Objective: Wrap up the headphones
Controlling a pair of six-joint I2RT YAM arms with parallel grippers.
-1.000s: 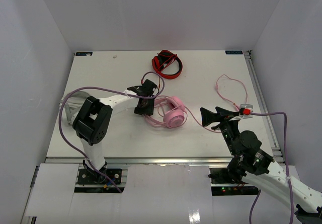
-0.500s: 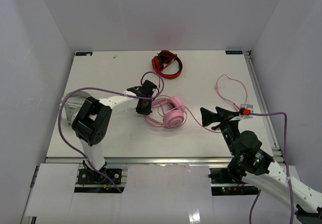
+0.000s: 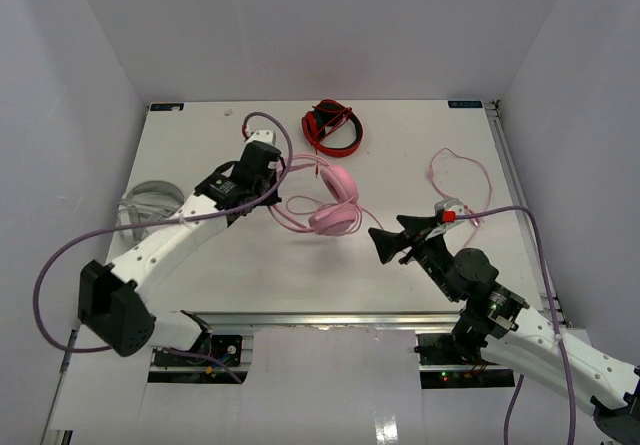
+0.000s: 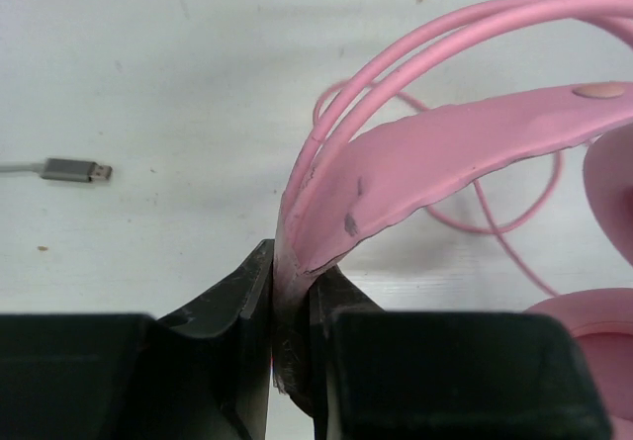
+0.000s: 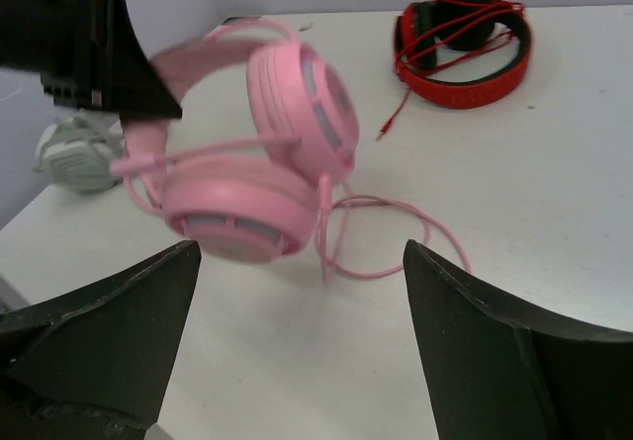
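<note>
left gripper (image 4: 294, 307): pinching headphones (image 3: 335, 203) by headband (image 4: 465, 153) | right gripper (image 5: 297, 262): spread wide

1. Table (image 3: 200, 155): white matte top (faintly scuffed).
2. Walls (image 3: 320, 25): plain pale grey panels stand at back, left and right.
3. Rail (image 3: 330, 317): aluminium, runs along near table edge.
4. Light: even, soft.

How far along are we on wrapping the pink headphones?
Done: the left claw is shut on the headband of the headphones. In hand: the right claw stands open facing them, holding nothing. Left: the cable lies loose, no turn wound yet.
</note>
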